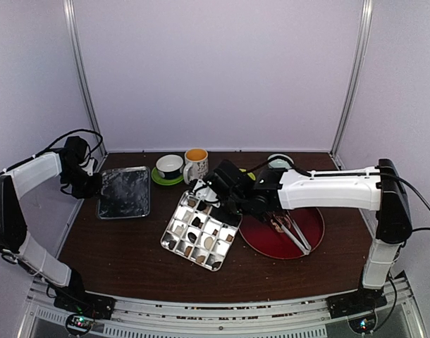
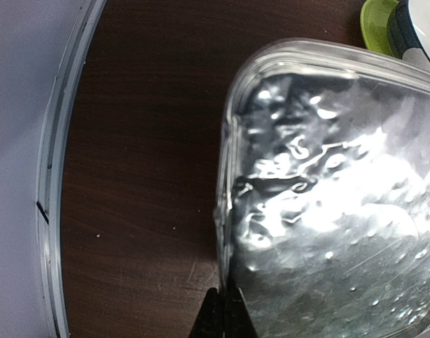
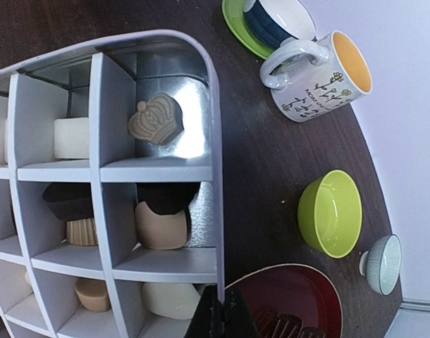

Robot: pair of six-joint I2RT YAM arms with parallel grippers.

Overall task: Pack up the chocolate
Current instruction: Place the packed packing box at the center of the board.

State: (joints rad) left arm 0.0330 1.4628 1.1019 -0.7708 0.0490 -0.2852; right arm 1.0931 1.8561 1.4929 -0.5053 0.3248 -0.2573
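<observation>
Chocolate (image 3: 156, 120) crown-embossed, inside glossy white gridded box (image 3: 216, 141).

The right gripper (image 3: 220, 315) has its two dark fingertips pressed together, right at the near end of the side wall of the white divided box (image 3: 213, 105). Ahead and to its left, the compartments hold chocolates (image 3: 156, 120): a crown-stamped brown one, cream blocks, and tan and dark pieces. Just to its right is a red plate (image 3: 299, 292). Farther ahead on that side are a lime bowl (image 3: 330, 213), a flowered mug (image 3: 317, 74) and a blue cup (image 3: 271, 21) on a green saucer (image 3: 236, 24).
</observation>
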